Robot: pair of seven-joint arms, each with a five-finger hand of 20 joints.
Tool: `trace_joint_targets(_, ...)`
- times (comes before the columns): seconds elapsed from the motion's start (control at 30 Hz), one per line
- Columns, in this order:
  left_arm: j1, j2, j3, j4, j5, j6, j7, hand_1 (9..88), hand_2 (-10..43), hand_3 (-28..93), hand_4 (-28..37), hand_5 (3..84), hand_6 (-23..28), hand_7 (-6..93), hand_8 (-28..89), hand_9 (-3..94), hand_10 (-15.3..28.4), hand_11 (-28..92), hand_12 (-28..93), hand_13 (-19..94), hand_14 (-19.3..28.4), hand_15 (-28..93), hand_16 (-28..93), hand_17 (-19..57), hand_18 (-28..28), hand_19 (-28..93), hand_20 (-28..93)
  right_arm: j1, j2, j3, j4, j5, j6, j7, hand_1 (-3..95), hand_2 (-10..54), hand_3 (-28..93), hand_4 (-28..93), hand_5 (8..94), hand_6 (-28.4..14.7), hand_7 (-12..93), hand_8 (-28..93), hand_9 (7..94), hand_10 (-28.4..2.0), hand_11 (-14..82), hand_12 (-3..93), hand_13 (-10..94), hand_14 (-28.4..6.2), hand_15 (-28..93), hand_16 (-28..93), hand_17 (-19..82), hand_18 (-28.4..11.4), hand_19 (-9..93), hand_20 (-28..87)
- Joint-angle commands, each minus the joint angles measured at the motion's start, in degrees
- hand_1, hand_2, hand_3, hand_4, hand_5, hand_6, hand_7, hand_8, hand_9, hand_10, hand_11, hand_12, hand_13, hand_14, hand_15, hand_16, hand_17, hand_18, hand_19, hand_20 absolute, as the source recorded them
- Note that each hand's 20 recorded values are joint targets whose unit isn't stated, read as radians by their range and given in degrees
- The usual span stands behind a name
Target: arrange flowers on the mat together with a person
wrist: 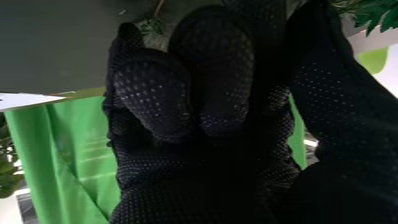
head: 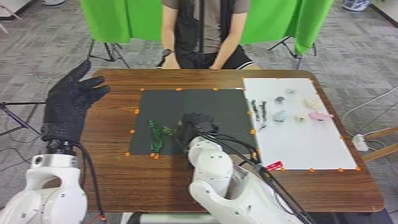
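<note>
While green stems (head: 155, 138) lie beside it, right hand (head: 201, 122) is over dark mat (head: 182, 102), its grip unclear.

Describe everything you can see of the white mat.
The white mat is a plain, smooth rectangle, paper or board, I can't tell which. It lies flat on the right of the table, long sides running near to far, its left edge alongside the dark mat. Orange bits dot its edges. Green sprigs and a pink bloom lie on it.

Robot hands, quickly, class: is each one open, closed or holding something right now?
Left robot hand: open, holding nothing.
Right robot hand: over the dark mat; its grip cannot be told.
</note>
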Motion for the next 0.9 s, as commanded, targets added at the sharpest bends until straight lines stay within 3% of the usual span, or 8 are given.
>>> trace_joint_targets(0.03,1.8,-0.71,-0.92,-0.37,0.29,-0.17,-0.61,22.6,6.6,76,-25.9,36.8,8.5,8.4,-8,37.8,20.3,30,9,31,26.9,58,-11,-2.1,28.4,65,12,1.1,1.4,-0.8,-1.6,0.0,2.4,1.2,43.6,-6.8,65,-27,89.6,1.2,19,-4,93.0,-11.6,42.0,22.6,79,-12.3,71,19,24,-23.5,81,7)
trace_joint_targets(0.27,4.9,-1.29,-2.96,-1.52,0.52,0.31,-1.20,22.6,6.6,76,-25.9,36.7,8.5,7.9,-7,37.7,20.3,29,10,30,27.0,57,-10,-2.4,28.4,65,11,-2.0,1.4,4.0,-7.7,1.5,5.5,-1.2,40.6,-5.0,63,-24,88.9,1.0,19,-14,92.8,-11.6,42.2,22.4,79,-12.3,71,18,24,-23.6,81,7)
trace_joint_targets(0.4,6.6,-1.43,-3.74,-1.68,0.17,0.27,-0.35,22.4,6.5,76,-26.0,36.7,8.4,7.9,-7,37.7,20.3,29,10,30,27.1,56,-10,-2.5,28.4,65,11,-3.3,2.3,7.4,-12.1,6.5,9.2,-1.8,41.8,-2.7,56,-21,88.7,0.6,19,-14,92.8,-11.6,42.5,22.4,79,-12.3,72,18,24,-23.8,82,7)
trace_joint_targets(0.47,7.2,-1.94,-3.90,-1.36,-0.23,-0.09,0.33,22.0,6.6,76,-26.3,36.7,8.4,7.8,-7,37.6,20.3,28,10,30,27.3,55,-10,-2.8,28.4,65,11,-5.0,3.0,11.5,-15.1,14.9,10.4,-3.3,41.8,-1.7,54,-20,88.2,0.4,18,-14,92.3,-11.8,42.5,22.5,79,-12.3,72,18,24,-23.8,82,7)
trace_joint_targets(0.6,8.4,-2.19,-3.86,-0.80,-2.92,-0.47,3.90,21.2,6.7,76,-27.2,36.6,8.3,7.7,-7,37.7,20.2,28,10,30,27.1,54,-9,-3.2,28.4,64,10,-11.8,2.6,25.3,-20.5,40.3,11.0,-9.8,38.7,4.8,51,-17,78.0,-1.5,19,-14,84.0,-13.8,36.0,19.2,70,-14.2,66,15,18,-22.1,73,6)
trace_joint_targets(0.67,8.9,-2.37,-4.05,-0.51,-4.26,-1.18,5.35,20.3,6.7,76,-27.7,36.8,8.2,7.6,-7,38.0,20.2,27,10,30,27.0,54,-9,-3.3,28.4,64,11,-16.0,1.7,33.2,-21.6,57.2,10.8,-14.4,35.6,6.0,55,-18,74.2,-2.1,19,-15,79.1,-14.8,34.0,17.9,64,-14.6,64,12,15,-21.0,67,10)
trace_joint_targets(0.73,9.3,-2.24,-3.95,-0.55,-5.10,-0.60,6.71,19.7,6.8,75,-28.0,36.9,8.2,7.6,-7,38.3,20.0,27,10,30,27.0,54,-9,-3.4,28.3,64,11,-20.1,1.5,39.1,-22.1,69.3,11.4,-19.8,30.7,7.5,61,-20,68.7,-2.7,19,-15,72.4,-16.3,32.6,17.0,58,-15.3,62,11,12,-20.1,61,15)
trace_joint_targets(0.9,9.8,-2.71,-4.29,-0.67,-4.01,-1.06,5.90,18.9,6.9,75,-28.2,37.3,7.9,7.2,-7,38.7,19.8,26,11,30,26.7,52,-8,-3.7,27.6,63,12,-30.1,2.9,48.2,-23.6,82.7,12.2,-32.5,23.8,7.9,68,-23,60.5,-2.3,19,-15,62.6,-16.6,28.6,15.5,49,-15.9,56,9,8,-18.7,52,17)
